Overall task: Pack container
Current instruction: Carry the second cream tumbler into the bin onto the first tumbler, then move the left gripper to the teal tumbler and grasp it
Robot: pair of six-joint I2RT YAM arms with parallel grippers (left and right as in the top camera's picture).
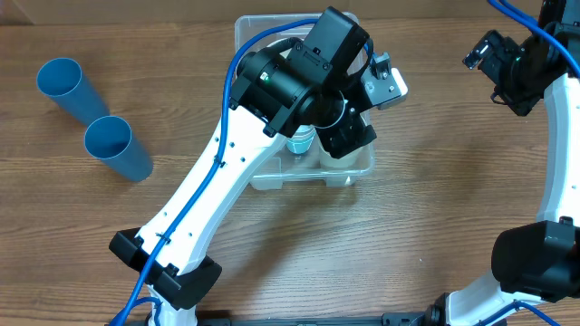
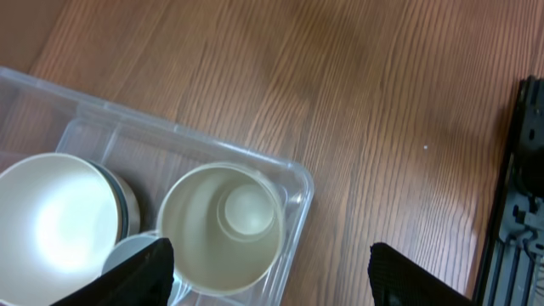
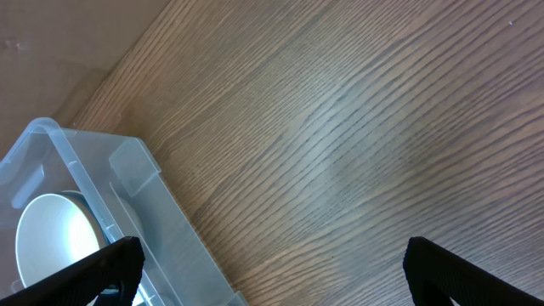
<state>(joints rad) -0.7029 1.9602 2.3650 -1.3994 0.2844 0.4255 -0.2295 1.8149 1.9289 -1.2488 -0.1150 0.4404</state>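
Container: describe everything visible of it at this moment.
The container is a clear plastic rectangular bin with rounded corners and a raised rim, standing upright on the wooden table. Inside are a white bowl, a cream cup in the corner beside it, and a pale blue cup. The left arm hangs over it and hides most of its floor in the overhead view; whether the arm touches it cannot be told.

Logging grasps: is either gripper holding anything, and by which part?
Nothing is held: left gripper open over a cup in the container, right gripper open over the table.
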